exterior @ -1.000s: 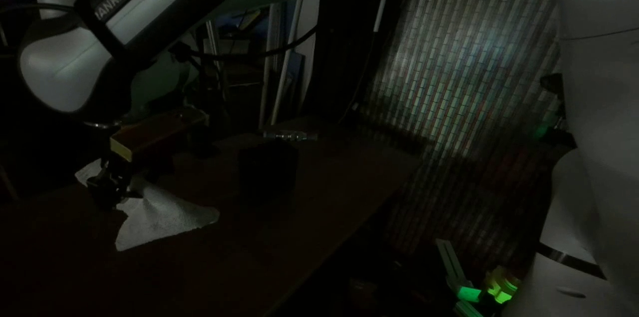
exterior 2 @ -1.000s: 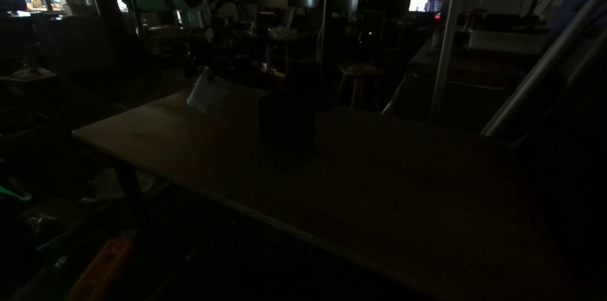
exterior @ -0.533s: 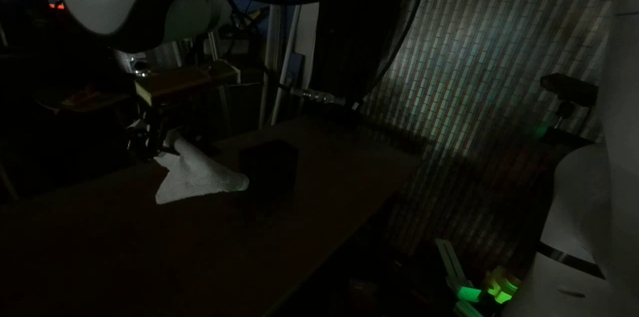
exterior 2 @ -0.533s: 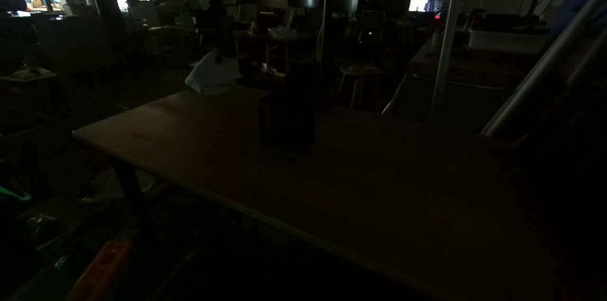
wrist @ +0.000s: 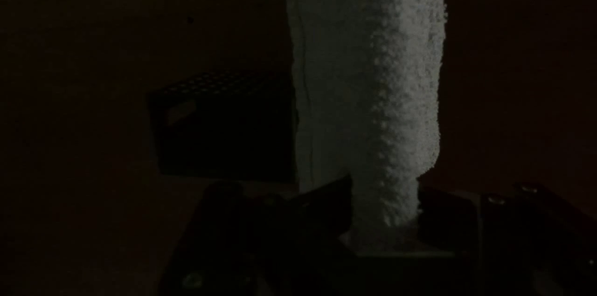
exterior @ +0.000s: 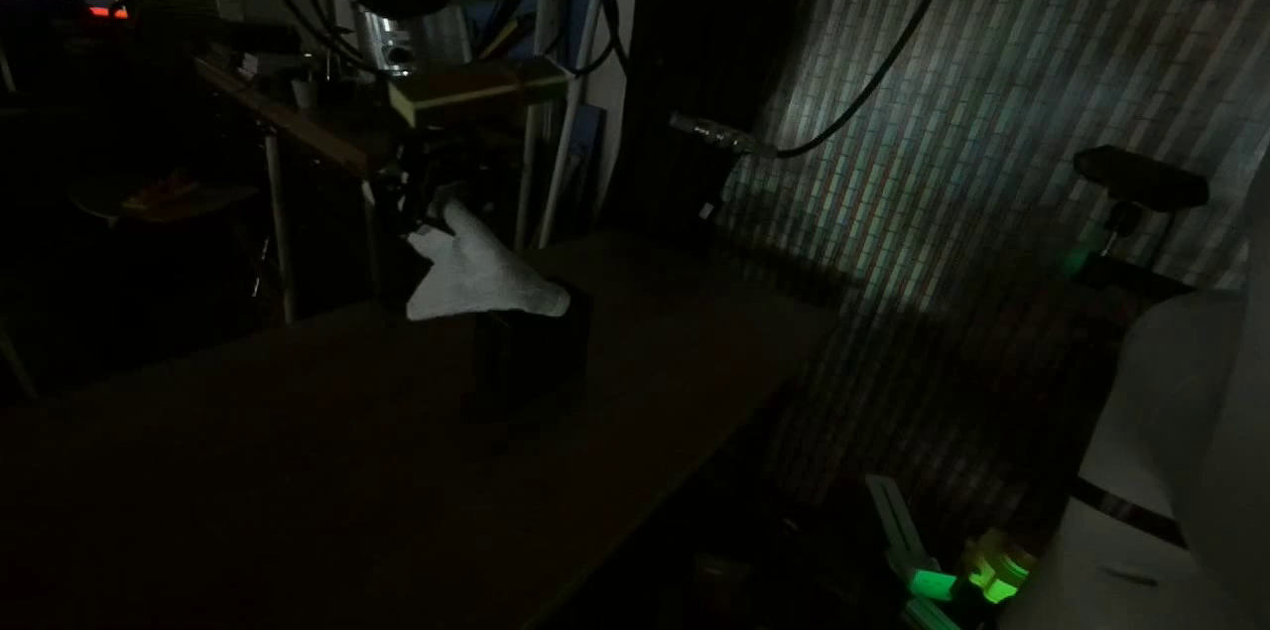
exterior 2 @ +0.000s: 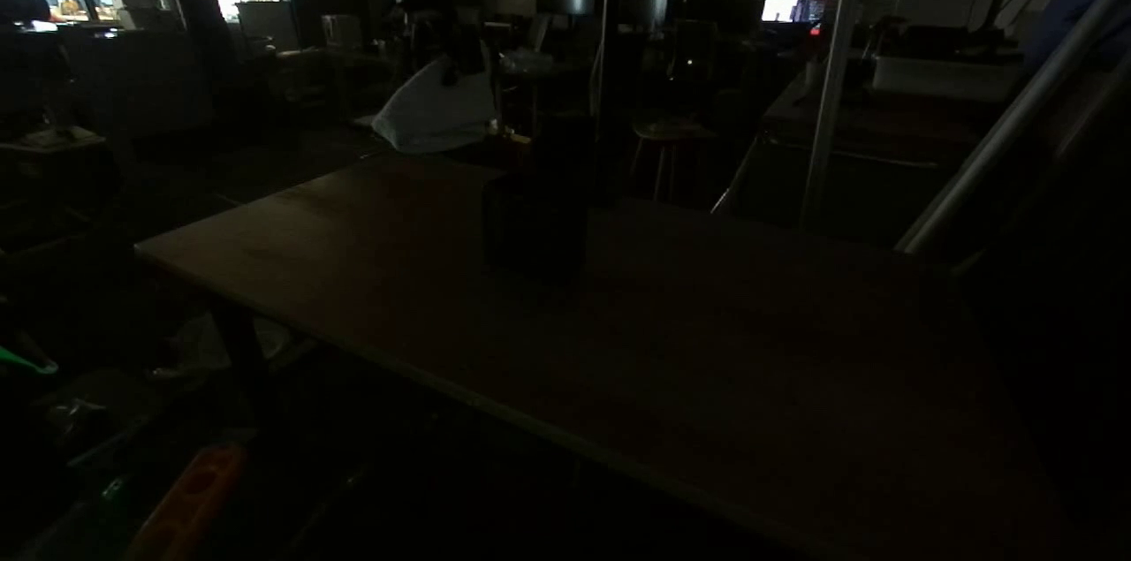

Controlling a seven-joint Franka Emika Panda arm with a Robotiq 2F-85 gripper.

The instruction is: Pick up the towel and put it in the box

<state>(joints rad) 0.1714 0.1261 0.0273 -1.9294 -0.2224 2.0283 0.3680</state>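
A light grey-white towel point(exterior: 478, 265) hangs from my gripper point(exterior: 425, 189), above the table. It also shows in an exterior view point(exterior 2: 437, 112) and fills the upper middle of the wrist view point(wrist: 368, 77). My gripper point(wrist: 385, 200) is shut on the towel's bunched upper part, with one finger on each side. The box point(exterior: 531, 362) is dark with perforated walls and stands on the table. In an exterior view the towel overlaps its top edge; in another the box point(exterior 2: 535, 230) stands right of and below the towel. In the wrist view the box point(wrist: 224, 84) is left of the towel and partly hidden.
The scene is very dark. The brown table point(exterior 2: 292, 252) bears the box. A corrugated wall panel point(exterior: 943, 134) stands beside the table, with a camera on a stand point(exterior: 1141, 176) near it. Poles point(exterior: 558, 144) and a further table point(exterior: 298, 119) lie behind.
My gripper has lifted the towel off the table. In an exterior view it has moved up and right toward the box; in the other it has moved up and right too.
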